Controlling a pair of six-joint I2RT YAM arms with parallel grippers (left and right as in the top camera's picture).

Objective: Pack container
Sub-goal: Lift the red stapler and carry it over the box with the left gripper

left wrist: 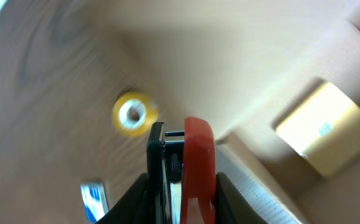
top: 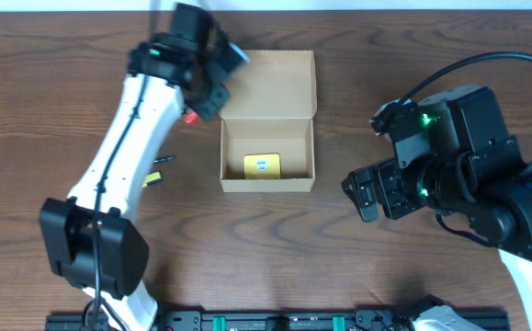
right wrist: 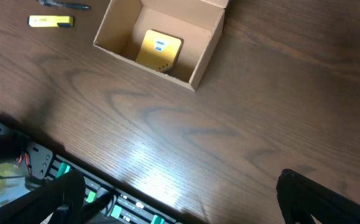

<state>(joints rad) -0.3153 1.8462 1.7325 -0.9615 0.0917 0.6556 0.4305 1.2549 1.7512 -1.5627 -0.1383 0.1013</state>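
Note:
The tan cardboard container (top: 267, 182) stands open in the table's middle, its flap lid (top: 270, 83) folded back. A cream-yellow square pad (top: 262, 165) lies inside. My left gripper (top: 207, 95) hovers by the container's back left corner, shut on a flat red and black item (top: 190, 117). In the left wrist view the item (left wrist: 189, 168) sits between the jaws (left wrist: 183, 205), with the container wall (left wrist: 260, 186) and the pad (left wrist: 324, 127) at right. My right gripper (top: 365, 195) is open and empty, right of the container. In the right wrist view the container (right wrist: 201, 62) holds the pad (right wrist: 159, 50).
A small yellow item (top: 155, 176) and a black pen (top: 164, 161) lie on the table left of the container, also in the right wrist view (right wrist: 51, 21). A round yellow thing (left wrist: 130, 114) and a blue-white item (left wrist: 94, 200) show blurred in the left wrist view.

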